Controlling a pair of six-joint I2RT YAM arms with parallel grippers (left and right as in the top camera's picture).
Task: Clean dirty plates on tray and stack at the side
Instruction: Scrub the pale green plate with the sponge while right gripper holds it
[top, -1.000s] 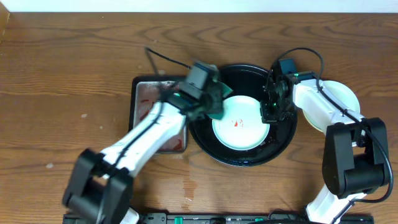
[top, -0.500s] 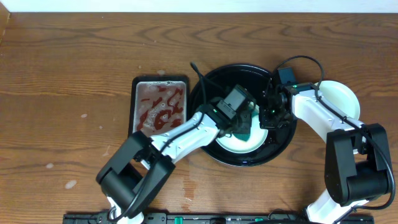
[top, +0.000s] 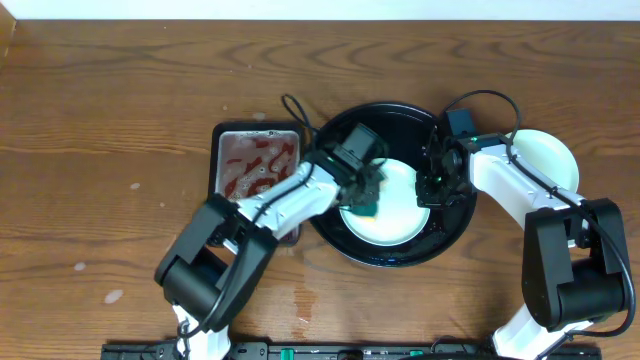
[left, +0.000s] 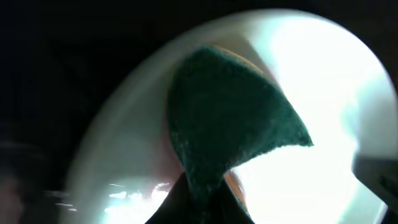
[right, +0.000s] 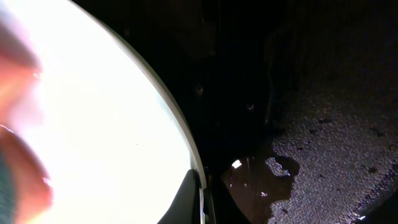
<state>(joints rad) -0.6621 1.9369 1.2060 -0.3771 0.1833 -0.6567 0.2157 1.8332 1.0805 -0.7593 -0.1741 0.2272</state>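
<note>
Black glossy tray (top: 398, 108), round, sits mid-frame in the overhead view on the wood-grain counter (top: 120, 90). One pale mint plate (top: 402, 218) lies flat inside it, in the lower middle of the tray.

My left gripper (top: 365, 192) is over the plate's left part, clamped on a dark green sponge (top: 368, 206). The sponge is down on the plate surface near its left rim. In the left wrist view the sponge fills the centre. It is pinched to a narrow neck at bottom centre where my jaws hold it, and fans out wider above. There is a faint reddish tint along its lower right edge, and the plate around it is blown out white.

My right gripper (top: 434, 186) is at the plate's right edge, inside the tray. In the right wrist view the plate rim curves from top left down to bottom centre and ends between my two fingertips. The jaws are nearly together there, clamped on the plate. The tray floor at right has a wet patch (right: 273, 171). A blurred reddish area sits at the left edge of that view; I cannot tell what it is.

Another pale plate (top: 553, 150) is on the counter at frame right, just outside the tray and partly under my right arm. I cannot tell if more than one is stacked there. A rectangular metal pan (top: 250, 165) with red stains sits just left of the tray, and my left arm crosses its lower half.
</note>
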